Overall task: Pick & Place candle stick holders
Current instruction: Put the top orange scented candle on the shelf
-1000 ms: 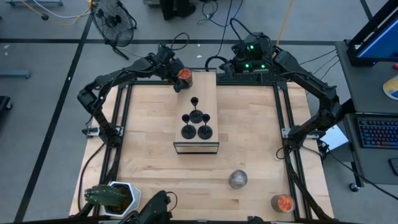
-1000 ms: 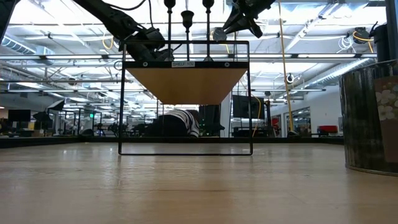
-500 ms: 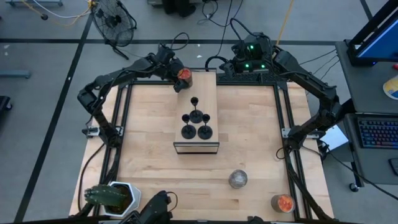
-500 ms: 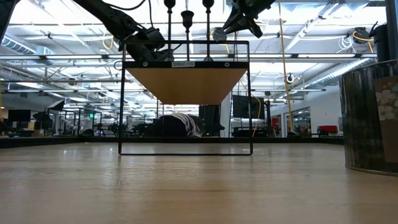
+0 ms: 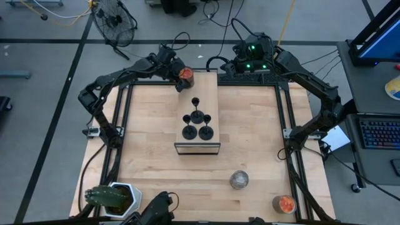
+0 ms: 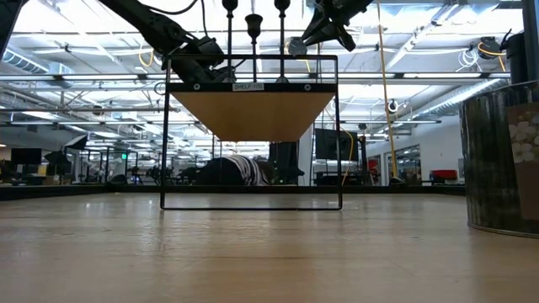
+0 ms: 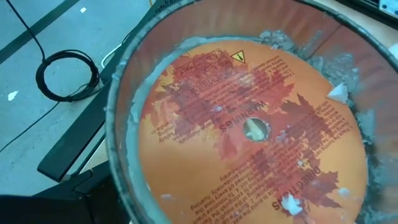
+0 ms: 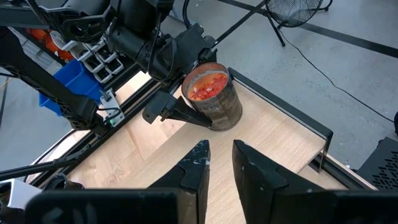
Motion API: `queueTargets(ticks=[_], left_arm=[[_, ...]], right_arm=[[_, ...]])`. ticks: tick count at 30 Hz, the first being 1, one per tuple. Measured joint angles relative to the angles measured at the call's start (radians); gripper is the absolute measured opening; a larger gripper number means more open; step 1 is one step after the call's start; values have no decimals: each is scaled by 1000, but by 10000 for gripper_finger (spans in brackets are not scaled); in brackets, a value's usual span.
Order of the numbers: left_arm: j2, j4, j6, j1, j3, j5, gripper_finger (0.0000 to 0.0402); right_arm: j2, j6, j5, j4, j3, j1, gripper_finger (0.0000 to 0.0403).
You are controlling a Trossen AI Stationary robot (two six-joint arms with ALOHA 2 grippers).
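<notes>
Currently | step: three candle stick holders (image 5: 197, 124) stand on the shelf (image 5: 208, 87) | left gripper (image 5: 181, 80) fingers spread wide around orange jar (image 5: 185, 75) at shelf's far corner | right gripper (image 8: 219, 163) fingers nearly closed, empty, waiting | next: probably free jar, withdraw.

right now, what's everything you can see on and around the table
candle stick holders: three, black, clustered on the shelf top
shelf: one, light wood top on a black frame, middle-back of the table
glass jar: one, orange contents, on the shelf top at its far left corner
second glass jar: one, orange contents, near-right corner
round jar: one, silvery, near-right area
potted plant: one, green in a white pot, near-left corner
table: one, light wood
left gripper: jaws wide around the far jar
right gripper: far edge, jaws nearly together, empty
</notes>
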Motion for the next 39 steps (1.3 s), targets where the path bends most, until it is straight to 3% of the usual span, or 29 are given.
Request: queueTargets(ticks=[39], left_arm=[[-1, -6, 29, -19, 0, 1, 400]], right_arm=[[0, 0, 0, 0, 0, 0, 61]])
